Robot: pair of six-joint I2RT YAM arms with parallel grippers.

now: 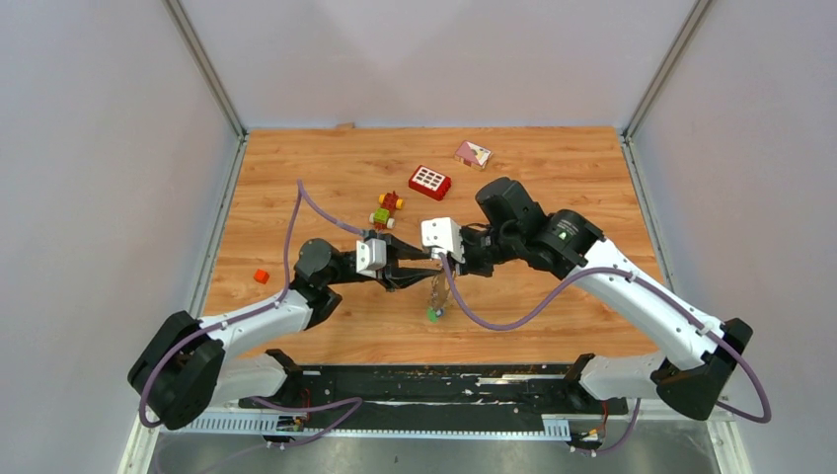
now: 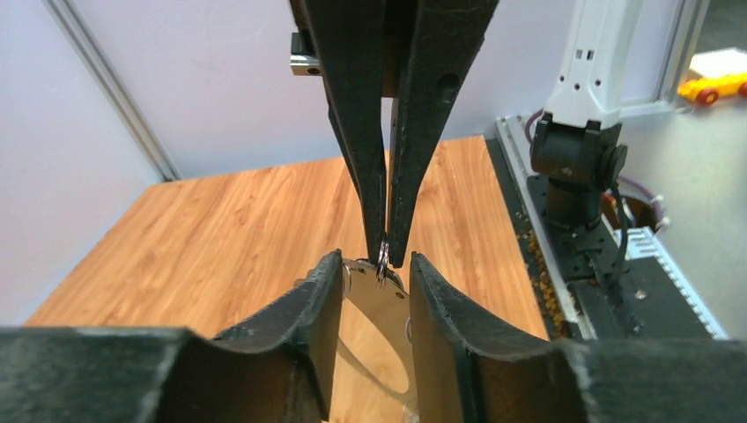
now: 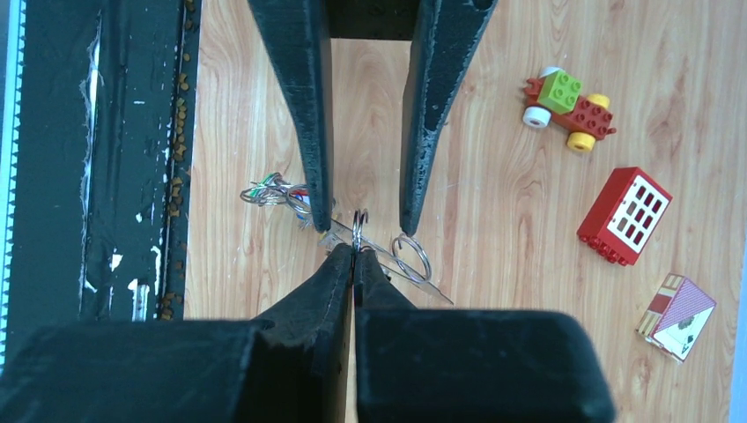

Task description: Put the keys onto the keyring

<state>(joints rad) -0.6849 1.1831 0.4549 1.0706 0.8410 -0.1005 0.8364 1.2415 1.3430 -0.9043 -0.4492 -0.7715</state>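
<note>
My left gripper (image 1: 419,272) is open, with the keyring (image 2: 376,295), a thin grey metal hoop, between its fingers (image 2: 321,317) above the table. The hoop shows edge-on in the right wrist view (image 3: 436,293). My right gripper (image 3: 355,251) is shut on the hoop, between the left gripper's fingertips (image 3: 365,227). Its shut tips also show from above in the left wrist view (image 2: 385,256). A bunch of keys (image 3: 275,192) with coloured tags hangs from the hoop, seen below both grippers in the top view (image 1: 434,312). Another small ring (image 3: 411,256) hangs beside it.
A red brick with white squares (image 1: 430,182), a red-yellow-green block toy (image 1: 386,210) and a small card box (image 1: 473,153) lie behind the grippers. A small red cube (image 1: 261,276) lies at the left. The black base rail (image 1: 424,380) runs along the near edge.
</note>
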